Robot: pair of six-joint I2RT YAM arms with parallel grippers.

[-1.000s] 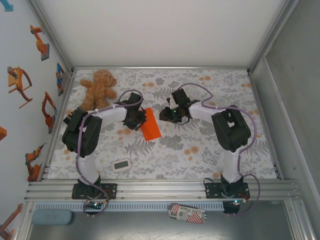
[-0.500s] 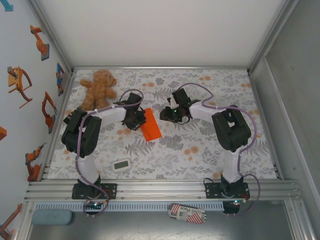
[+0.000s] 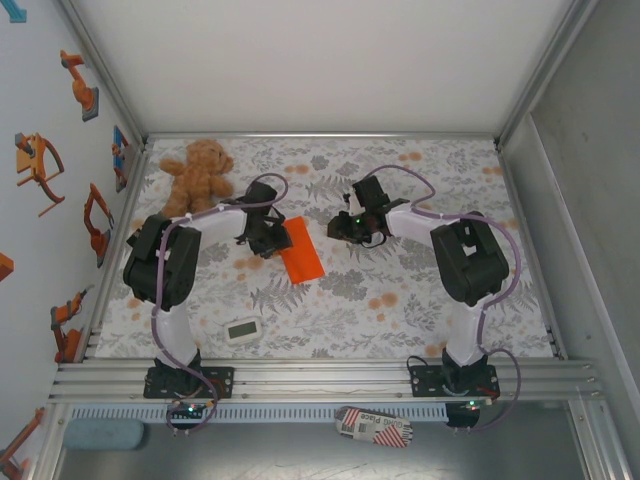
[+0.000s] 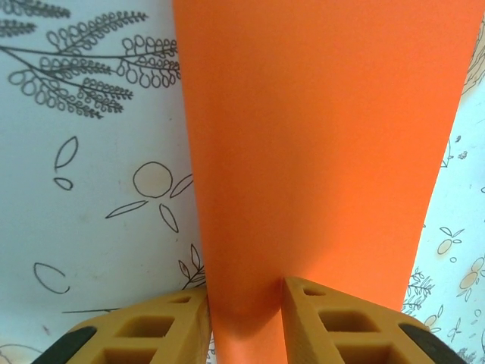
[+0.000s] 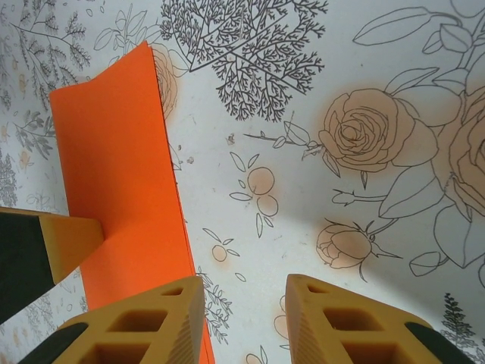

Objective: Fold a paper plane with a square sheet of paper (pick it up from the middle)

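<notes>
The square sheet of paper (image 3: 301, 255) is bright orange and lies on the flowered table cloth as a folded oblong, not in the pointed shape of a paper plane. My left gripper (image 3: 268, 236) is at its left edge. In the left wrist view the paper (image 4: 318, 136) runs up from between the fingers (image 4: 178, 326), bulging in the gap, with my left gripper (image 4: 244, 322) partly open. My right gripper (image 3: 347, 227) hovers just right of the sheet. In the right wrist view it (image 5: 242, 318) is open over bare cloth, with the paper (image 5: 121, 189) left of its left finger.
A brown teddy bear (image 3: 197, 172) sits at the back left. A small white timer (image 3: 243, 329) lies near the front, left of centre. Metal frame rails (image 3: 300, 378) run along the near edge, and walls close the left and back sides.
My right gripper has drawn a little to the right, away from the sheet. The left arm has shifted slightly while keeping the paper's edge between its fingers.
</notes>
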